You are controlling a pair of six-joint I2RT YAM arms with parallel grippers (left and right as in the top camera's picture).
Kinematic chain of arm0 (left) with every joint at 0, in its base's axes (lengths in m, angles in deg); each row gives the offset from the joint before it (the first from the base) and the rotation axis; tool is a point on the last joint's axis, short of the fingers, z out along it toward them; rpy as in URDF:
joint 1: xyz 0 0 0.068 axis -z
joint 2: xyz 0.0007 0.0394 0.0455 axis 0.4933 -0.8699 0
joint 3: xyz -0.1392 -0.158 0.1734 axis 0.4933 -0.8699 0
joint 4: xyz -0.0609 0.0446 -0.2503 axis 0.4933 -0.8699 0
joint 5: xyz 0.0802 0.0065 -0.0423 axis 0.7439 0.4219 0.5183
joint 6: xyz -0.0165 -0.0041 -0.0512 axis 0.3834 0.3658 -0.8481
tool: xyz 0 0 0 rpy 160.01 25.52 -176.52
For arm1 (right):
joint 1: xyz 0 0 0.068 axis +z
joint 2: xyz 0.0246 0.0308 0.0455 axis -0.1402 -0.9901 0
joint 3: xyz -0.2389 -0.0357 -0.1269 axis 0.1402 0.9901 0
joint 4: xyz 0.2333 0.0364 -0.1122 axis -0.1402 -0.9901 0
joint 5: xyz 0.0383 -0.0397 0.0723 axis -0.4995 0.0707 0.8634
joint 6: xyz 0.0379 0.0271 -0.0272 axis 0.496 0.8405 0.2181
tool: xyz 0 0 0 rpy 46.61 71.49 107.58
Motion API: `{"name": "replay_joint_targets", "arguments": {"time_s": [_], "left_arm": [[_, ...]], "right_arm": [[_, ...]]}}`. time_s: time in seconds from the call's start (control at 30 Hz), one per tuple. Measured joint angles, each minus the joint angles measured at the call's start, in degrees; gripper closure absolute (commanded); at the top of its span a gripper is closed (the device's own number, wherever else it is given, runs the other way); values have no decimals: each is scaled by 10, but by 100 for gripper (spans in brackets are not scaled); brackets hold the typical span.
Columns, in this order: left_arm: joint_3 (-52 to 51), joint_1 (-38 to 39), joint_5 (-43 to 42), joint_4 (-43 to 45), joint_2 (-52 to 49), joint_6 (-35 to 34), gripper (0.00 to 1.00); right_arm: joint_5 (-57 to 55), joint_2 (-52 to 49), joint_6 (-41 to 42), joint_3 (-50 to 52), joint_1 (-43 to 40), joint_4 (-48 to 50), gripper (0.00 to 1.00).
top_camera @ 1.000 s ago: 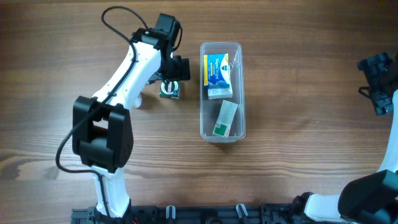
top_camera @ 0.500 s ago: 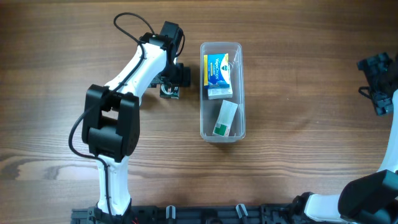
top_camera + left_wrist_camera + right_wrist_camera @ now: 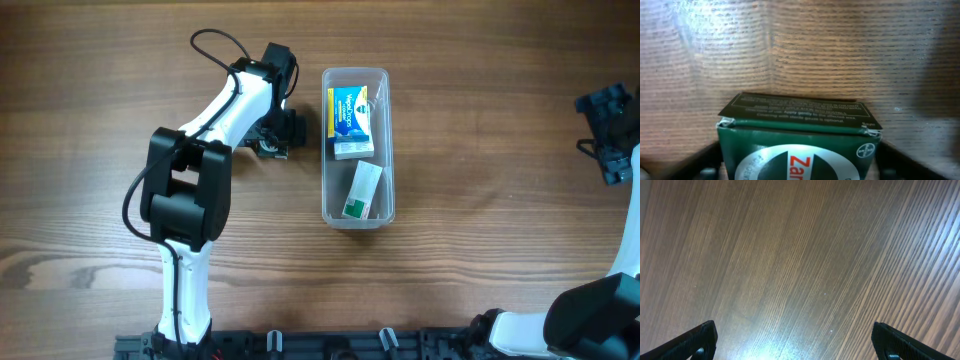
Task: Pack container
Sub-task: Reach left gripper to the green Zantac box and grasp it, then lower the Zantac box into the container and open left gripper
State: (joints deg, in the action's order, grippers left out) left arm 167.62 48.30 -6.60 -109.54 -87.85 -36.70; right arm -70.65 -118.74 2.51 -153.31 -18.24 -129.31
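The container [image 3: 325, 195], a clear long tub, lies in the middle of the table. It holds a blue and yellow box [image 3: 349, 110], a white box [image 3: 353, 149] and a white and green box [image 3: 362, 190]. A dark green box [image 3: 799, 135] with a white oval and red letters stands on the table just left of the tub. My left gripper [image 3: 272, 140] [image 3: 800, 170] is open and down over it, a finger close on each side. My right gripper [image 3: 603, 125] [image 3: 795, 345] is open and empty above bare wood at the far right.
The left arm [image 3: 215, 125] reaches from the front edge up to the green box [image 3: 270, 150]. A black cable [image 3: 205, 40] loops behind it. A black rail [image 3: 330, 345] runs along the front edge.
My left arm has swung its elbow right and brought the gripper lower over the green box. The box, the tub and the right arm have not moved.
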Motion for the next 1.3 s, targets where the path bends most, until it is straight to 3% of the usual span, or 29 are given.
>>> {"name": "replay_joint_targets", "arguments": {"time_s": [0.17,0.5,0.57,0.7,0.83,0.93,1.1,1.3], "left_arm": [[0,0,2,2,0,5,41],[1,0,2,-19,3,4,42],[1,0,1,-31,24,3,42],[1,6,-48,-51,165,-7,43],[3,80,-78,-59,289,-41,38],[4,160,-85,-60,315,-63,39],[4,265,-90,-59,293,-113,41],[4,274,-71,-35,200,-169,40]], "right_arm": [[0,0,0,0,0,0,0],[0,0,0,0,0,0,0],[0,0,0,0,0,0,0],[0,0,0,0,0,0,0],[0,0,0,0,0,0,0],[0,0,0,0,0,0,0],[0,0,0,0,0,0,0],[0,0,0,0,0,0,0]]}}
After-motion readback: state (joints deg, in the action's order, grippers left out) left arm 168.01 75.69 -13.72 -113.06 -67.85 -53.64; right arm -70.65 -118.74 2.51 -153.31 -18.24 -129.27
